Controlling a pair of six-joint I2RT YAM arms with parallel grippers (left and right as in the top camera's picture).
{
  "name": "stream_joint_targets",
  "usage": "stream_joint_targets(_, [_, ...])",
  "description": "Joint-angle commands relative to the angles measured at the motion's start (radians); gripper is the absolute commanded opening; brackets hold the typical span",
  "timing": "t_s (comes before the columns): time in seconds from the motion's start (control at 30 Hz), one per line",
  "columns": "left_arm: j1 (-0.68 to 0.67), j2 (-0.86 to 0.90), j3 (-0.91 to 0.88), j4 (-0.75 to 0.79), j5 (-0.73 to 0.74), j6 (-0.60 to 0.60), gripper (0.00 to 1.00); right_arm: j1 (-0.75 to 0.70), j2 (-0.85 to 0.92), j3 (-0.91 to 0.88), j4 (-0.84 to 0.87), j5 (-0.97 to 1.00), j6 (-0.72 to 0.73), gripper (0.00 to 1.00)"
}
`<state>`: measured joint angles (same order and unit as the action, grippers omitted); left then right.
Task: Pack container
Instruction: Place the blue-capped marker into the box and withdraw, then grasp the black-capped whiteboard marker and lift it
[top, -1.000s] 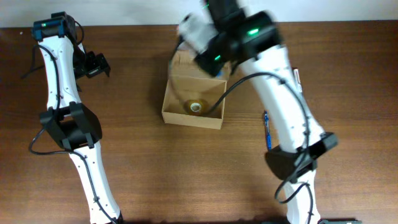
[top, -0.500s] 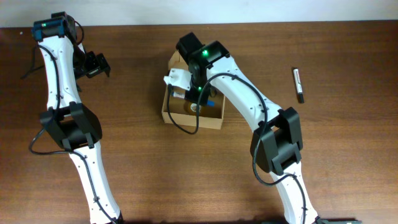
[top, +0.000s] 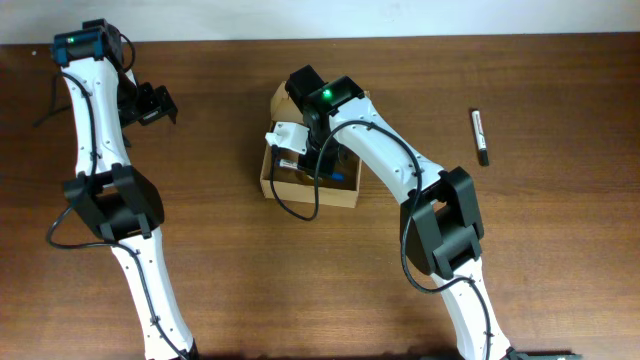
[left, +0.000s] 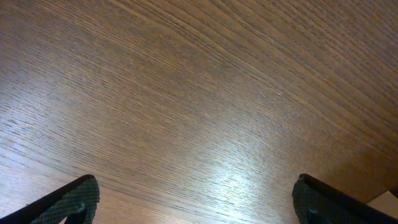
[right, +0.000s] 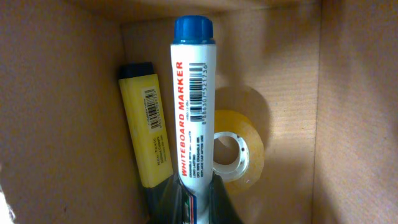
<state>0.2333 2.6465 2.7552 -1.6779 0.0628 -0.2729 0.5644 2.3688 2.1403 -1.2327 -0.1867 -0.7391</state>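
Note:
The container (top: 268, 176) is a tan cardboard box, open at the top, with its flap (top: 284, 100) folded back. My right gripper (top: 318, 158) reaches down inside it. In the right wrist view this gripper (right: 198, 194) is shut on a white whiteboard marker (right: 194, 106) with a blue cap, which points at the box's far wall. A yellow highlighter (right: 149, 134) lies left of the marker and a clear tape roll (right: 241, 149) lies right of it, both on the box floor. My left gripper (top: 150, 103) stands open over bare wood, far left of the box, with its fingertips (left: 69, 200) wide apart.
A black marker (top: 481, 136) lies on the wooden table (top: 560, 240) to the right of the box. The right arm's links arch over the box's right side. The left arm runs along the table's left side.
The right arm has swung in over the box and its gripper has gone down inside with the whiteboard marker. The left arm has not moved.

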Motion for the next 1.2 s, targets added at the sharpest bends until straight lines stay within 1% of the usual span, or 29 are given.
stream_joint_targets(0.0, [0.003,0.009,-0.005,0.002,-0.011,0.001,1.0,-0.003,0.011,-0.009,-0.001,-0.027,0.015,0.04])
stream_joint_targets(0.03, [0.003,0.009,-0.005,0.002,-0.011,0.001,1.0,-0.003,0.011,-0.008,-0.002,-0.027,0.017,0.1])
stream_joint_targets(0.1, [0.003,0.009,-0.005,0.002,-0.011,0.001,1.0,-0.003,0.007,-0.004,-0.002,-0.013,0.044,0.26])
stream_joint_targets(0.13, [0.003,0.009,-0.005,0.002,-0.011,0.002,1.0,-0.003,0.004,0.002,-0.002,0.001,0.071,0.39])
stream_joint_targets(0.23, [0.003,0.009,-0.005,0.002,-0.011,0.001,1.0,-0.004,-0.028,0.04,-0.011,0.072,0.157,0.47])
stream_joint_targets(0.33, [0.003,0.009,-0.005,0.002,-0.011,0.001,1.0,-0.004,-0.082,0.092,-0.013,0.156,0.226,0.52])
stream_joint_targets(0.47, [0.003,0.009,-0.005,0.002,-0.011,0.001,1.0,-0.018,-0.178,0.177,-0.016,0.286,0.344,0.52])
stream_joint_targets(0.57, [0.003,0.009,-0.005,0.002,-0.011,0.001,1.0,-0.063,-0.252,0.218,-0.015,0.32,0.429,0.52])
stream_joint_targets(0.7, [0.003,0.009,-0.005,0.002,-0.011,0.001,1.0,-0.196,-0.33,0.223,-0.006,0.319,0.53,0.52])
stream_joint_targets(0.8, [0.003,0.009,-0.005,0.002,-0.011,0.001,1.0,-0.346,-0.335,0.22,-0.01,0.285,0.591,0.53])
stream_joint_targets(0.97, [0.003,0.009,-0.005,0.002,-0.011,0.001,1.0,-0.586,-0.293,0.132,0.017,0.091,0.603,0.53])
stream_joint_targets(1.03, [0.003,0.009,-0.005,0.002,-0.011,0.001,1.0,-0.652,-0.272,0.058,0.058,0.077,0.624,0.53])
stream_joint_targets(1.17, [0.003,0.009,-0.005,0.002,-0.011,0.002,1.0,-0.716,-0.235,-0.079,0.114,0.051,0.633,0.5])
